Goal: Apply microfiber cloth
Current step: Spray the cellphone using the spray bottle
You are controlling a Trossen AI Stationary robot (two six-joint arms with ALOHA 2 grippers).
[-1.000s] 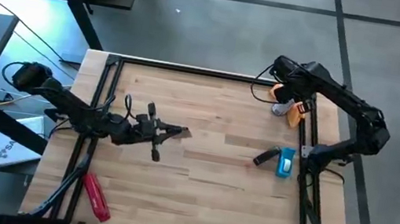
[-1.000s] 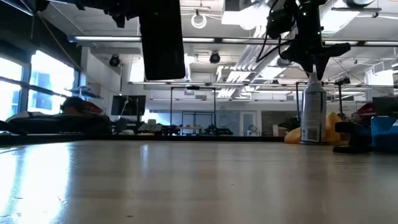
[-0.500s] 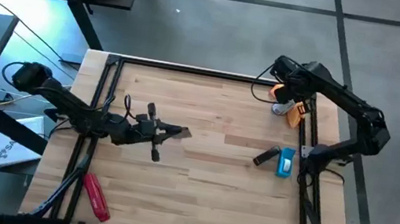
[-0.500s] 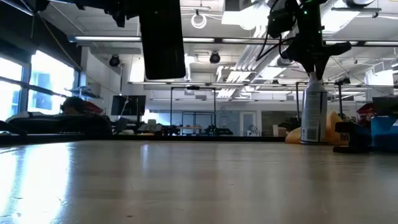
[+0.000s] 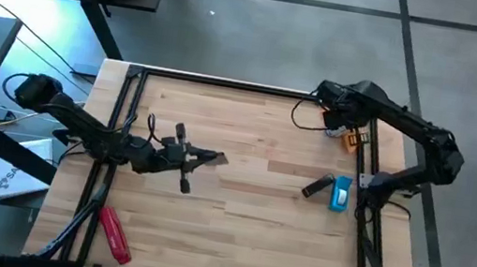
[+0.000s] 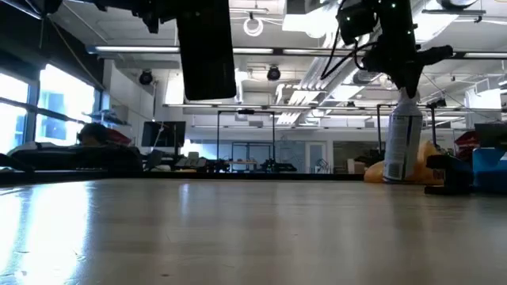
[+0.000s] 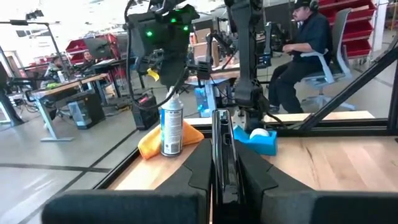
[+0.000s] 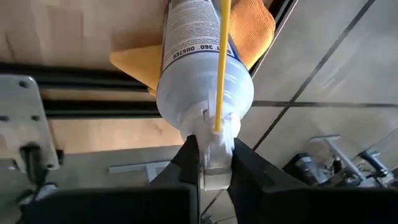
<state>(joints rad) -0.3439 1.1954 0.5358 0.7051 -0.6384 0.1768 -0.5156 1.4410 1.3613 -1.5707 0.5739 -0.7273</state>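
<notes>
The orange-yellow microfiber cloth (image 5: 350,139) lies at the table's far right edge, partly under a white spray can (image 8: 203,59) that stands upright by it (image 7: 170,127). My right gripper (image 5: 339,120) hangs above the can, shut on its top. My left gripper (image 5: 190,156) hovers over the table's left middle, shut on a black phone (image 6: 206,51) held on edge. The cloth also shows behind the can (image 8: 256,28) in the right wrist view, and no gripper touches it. My left gripper pinches the phone's two broad faces (image 7: 222,146) between its fingers, which lie level and point toward the table's right edge. The phone stands on edge, lifted well clear of the table. My right gripper pinches the can's white nozzle cap (image 8: 211,149) between its two fingers, coming from above and pointing down. The can stays about upright below the fingers, with its base by the cloth.
A blue tape dispenser with a separate black object beside it lies near the right edge. A red tool (image 5: 114,233) lies at the near left corner. A black frame rail (image 5: 227,83) runs round the table. A seated person (image 7: 308,50) shows beyond the table.
My right arm has swung a little toward the table's near left over the can, still holding its top. The can has shifted slightly with it and covers more of the cloth in the high view.
</notes>
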